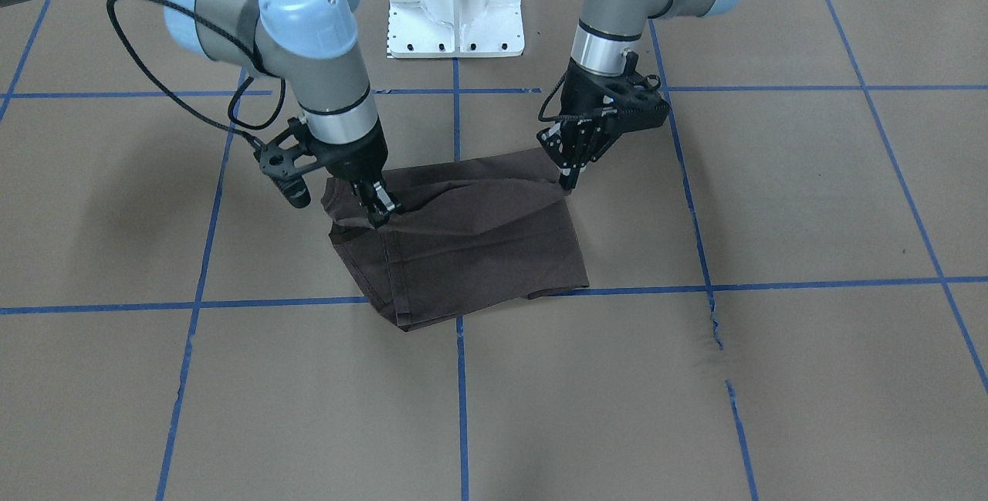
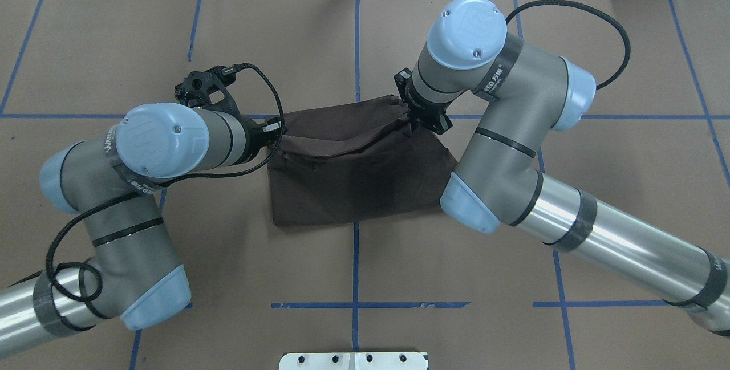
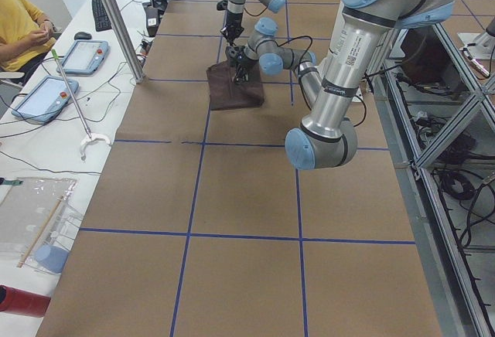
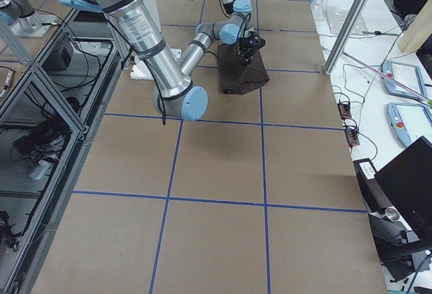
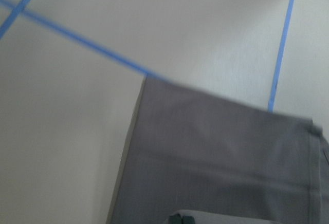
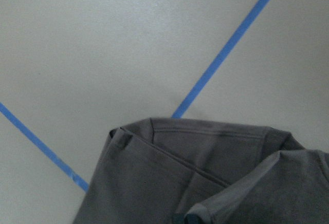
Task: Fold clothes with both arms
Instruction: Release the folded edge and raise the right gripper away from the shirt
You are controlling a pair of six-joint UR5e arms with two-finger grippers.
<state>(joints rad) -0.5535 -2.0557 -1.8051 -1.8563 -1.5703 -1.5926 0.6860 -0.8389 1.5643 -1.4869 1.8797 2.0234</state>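
The dark brown T-shirt [image 1: 478, 246] lies folded into a rough rectangle mid-table; it also shows in the overhead view [image 2: 353, 187]. Its collar, logo and tags are hidden. My left gripper [image 1: 568, 183] is shut on the shirt's corner nearest the robot, seen in the overhead view [image 2: 278, 129] at the shirt's left. My right gripper [image 1: 380, 211] is shut on the opposite end of the same upper layer, seen in the overhead view [image 2: 408, 119]. The layer between them is raised and creased. Both wrist views show brown cloth [image 5: 216, 157] [image 6: 195, 172] just below the fingers.
The white metal base block [image 1: 455, 3] stands at the robot's side of the table. Blue tape lines [image 1: 463, 377] grid the brown paper top. In the exterior left view a seated person [image 3: 19, 20], tablets [image 3: 46, 97] and a pole [image 3: 73, 97] lie beyond the table's edge.
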